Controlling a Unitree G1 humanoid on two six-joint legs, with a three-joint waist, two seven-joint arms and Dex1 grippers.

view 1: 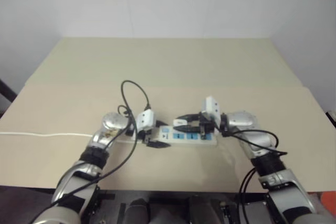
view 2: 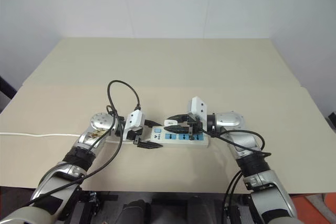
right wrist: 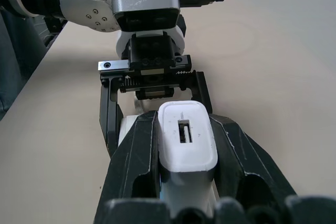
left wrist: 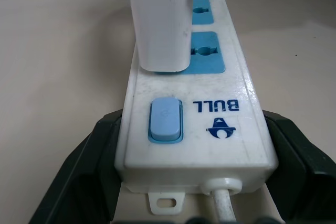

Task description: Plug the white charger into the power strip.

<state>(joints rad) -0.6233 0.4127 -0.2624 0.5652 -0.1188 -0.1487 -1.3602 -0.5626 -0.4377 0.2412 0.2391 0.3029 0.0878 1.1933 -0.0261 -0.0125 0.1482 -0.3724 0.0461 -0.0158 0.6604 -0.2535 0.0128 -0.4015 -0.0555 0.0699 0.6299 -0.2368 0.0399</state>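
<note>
left claw (left wrist: 194,182) pinching power strip (left wrist: 236,85) marked "bull" | right claw (right wrist: 186,145) pinching white charger (right wrist: 186,140) at first socket

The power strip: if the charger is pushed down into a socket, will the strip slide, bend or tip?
The power strip probably stays flat: it is a long, low, hard-looking bar on the table. Sliding seems unlikely while the left gripper clamps its switch end. The right gripper holds the charger over a socket.

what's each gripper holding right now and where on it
The right gripper clamps the white charger by its two side faces. The left gripper clamps the power strip across its switch end, by the long edges.
</note>
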